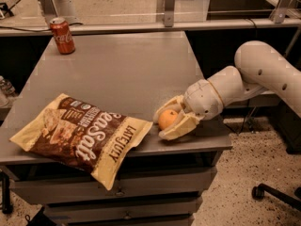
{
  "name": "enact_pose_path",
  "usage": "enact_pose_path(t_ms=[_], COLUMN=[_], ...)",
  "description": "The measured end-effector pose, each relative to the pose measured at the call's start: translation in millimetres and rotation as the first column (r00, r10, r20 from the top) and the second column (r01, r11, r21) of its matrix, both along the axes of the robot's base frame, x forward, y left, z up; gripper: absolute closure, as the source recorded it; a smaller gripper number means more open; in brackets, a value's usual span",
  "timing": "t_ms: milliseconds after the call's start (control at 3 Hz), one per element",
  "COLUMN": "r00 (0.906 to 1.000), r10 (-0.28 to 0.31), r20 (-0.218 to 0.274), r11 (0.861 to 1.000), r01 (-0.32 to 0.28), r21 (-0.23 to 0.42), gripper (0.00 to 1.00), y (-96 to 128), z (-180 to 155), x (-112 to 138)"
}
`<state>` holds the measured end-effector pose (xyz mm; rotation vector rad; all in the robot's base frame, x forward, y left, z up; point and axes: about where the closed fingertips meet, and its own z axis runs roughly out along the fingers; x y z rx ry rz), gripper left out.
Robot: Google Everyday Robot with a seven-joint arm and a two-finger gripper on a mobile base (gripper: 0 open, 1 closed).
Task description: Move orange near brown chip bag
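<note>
One arm reaches in low from the right, elbow bent; we see its claw [163, 124] releasing the orange [168, 118] at the counter [122, 69] front, just beside the brown chip bag [84, 135].

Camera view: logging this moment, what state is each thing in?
brown chip bag: lying flat, corner overhanging the table's front edge
orange: between the opening fingers, just right of the brown chip bag
gripper: opening around the orange, low at the front edge
soda can: upright, far left corner

Gripper [161, 125] releasing orange [168, 119]; brown chip bag [82, 136] just left
</note>
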<state>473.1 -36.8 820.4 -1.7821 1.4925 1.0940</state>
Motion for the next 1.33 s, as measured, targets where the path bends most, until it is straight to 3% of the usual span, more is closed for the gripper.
enact_pose_path(t_ms=[1000,1333], r00=[1.0000,1.0000], r10=[0.000,0.005], r20=[0.000,0.000], r11=[1.000,1.000], r01=[0.000,-0.005], r21=[0.001,0.007], gripper=[0.13,0.00], y=[0.3,2.9], z=[2.2,0.4], x=[-0.3,-1.6])
